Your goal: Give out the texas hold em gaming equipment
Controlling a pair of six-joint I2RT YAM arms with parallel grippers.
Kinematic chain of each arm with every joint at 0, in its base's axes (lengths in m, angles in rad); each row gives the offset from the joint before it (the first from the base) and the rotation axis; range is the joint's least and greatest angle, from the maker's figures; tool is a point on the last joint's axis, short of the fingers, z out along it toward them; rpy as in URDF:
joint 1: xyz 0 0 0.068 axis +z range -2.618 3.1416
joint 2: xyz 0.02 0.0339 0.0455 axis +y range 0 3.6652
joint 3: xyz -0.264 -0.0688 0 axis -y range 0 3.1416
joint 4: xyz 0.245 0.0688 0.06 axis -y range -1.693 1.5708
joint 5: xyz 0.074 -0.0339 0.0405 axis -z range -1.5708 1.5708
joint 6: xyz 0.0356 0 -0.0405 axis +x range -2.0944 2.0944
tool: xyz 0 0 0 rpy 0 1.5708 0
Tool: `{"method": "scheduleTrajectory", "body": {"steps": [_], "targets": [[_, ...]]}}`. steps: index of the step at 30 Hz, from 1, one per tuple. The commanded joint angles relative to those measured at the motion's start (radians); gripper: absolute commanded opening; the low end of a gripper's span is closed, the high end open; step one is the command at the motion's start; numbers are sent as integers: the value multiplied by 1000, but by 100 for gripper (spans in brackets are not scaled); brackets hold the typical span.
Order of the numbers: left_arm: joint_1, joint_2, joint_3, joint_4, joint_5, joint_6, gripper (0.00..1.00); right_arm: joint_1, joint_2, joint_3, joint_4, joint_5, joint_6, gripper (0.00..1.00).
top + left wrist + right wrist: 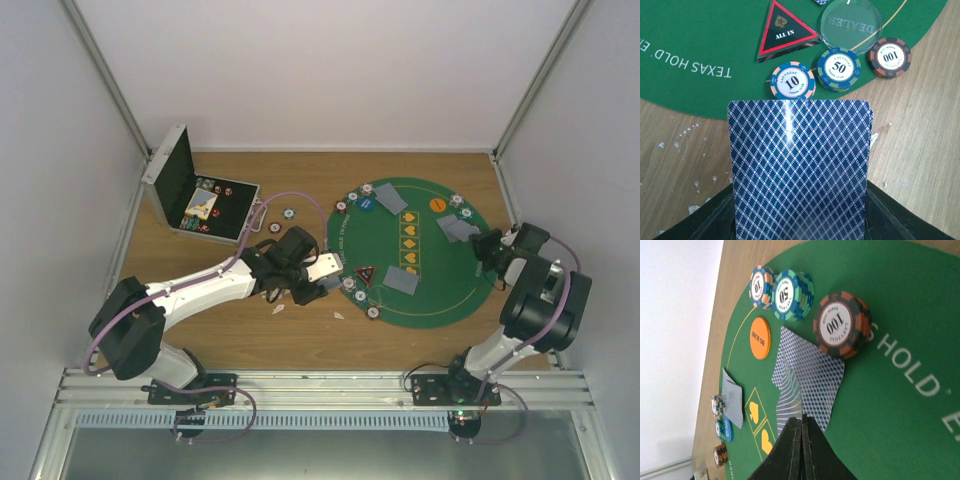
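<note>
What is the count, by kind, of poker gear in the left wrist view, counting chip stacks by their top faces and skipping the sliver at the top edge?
Round stripe-edged poker chips, namely the 10 chip, the 50 chip and the 100 chip: 3
Red-and-black triangular ALL IN token: 1
Clear round DEALER button: 1
Blue diamond-backed playing card: 1
Total: 6

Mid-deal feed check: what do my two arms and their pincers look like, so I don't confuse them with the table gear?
The left arm and right arm have white links between bulky black joints. A thin lilac cable loops along each. The left pincer and right pincer are plain black and wedge-shaped, with no visible markings.
</note>
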State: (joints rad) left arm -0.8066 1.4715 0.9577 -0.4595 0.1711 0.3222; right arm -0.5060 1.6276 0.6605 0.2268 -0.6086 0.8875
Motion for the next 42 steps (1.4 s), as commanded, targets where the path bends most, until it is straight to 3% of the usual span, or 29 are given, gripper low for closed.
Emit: {"method": "scheduleTrajectory", "body": {"steps": [1, 20, 29, 34, 39, 42], "targets": [[7, -2, 6, 36, -2, -2, 57, -8, 68, 52, 27, -17, -29, 1], [8, 4, 7, 39, 12, -4, 57, -5, 139, 45, -20, 3, -77, 1], [7, -5, 4, 36, 5, -4, 57, -5, 57, 24, -76, 34, -88, 29], [7, -11, 4, 36, 1, -5, 57, -9, -22, 21, -151, 76, -122, 56], [7, -16, 7, 35, 2, -3, 57, -8, -146, 47, -312, 168, -179, 76], [7, -21, 7, 35, 4, -3, 57, 0, -209, 62, -367, 124, -241, 80]]}}
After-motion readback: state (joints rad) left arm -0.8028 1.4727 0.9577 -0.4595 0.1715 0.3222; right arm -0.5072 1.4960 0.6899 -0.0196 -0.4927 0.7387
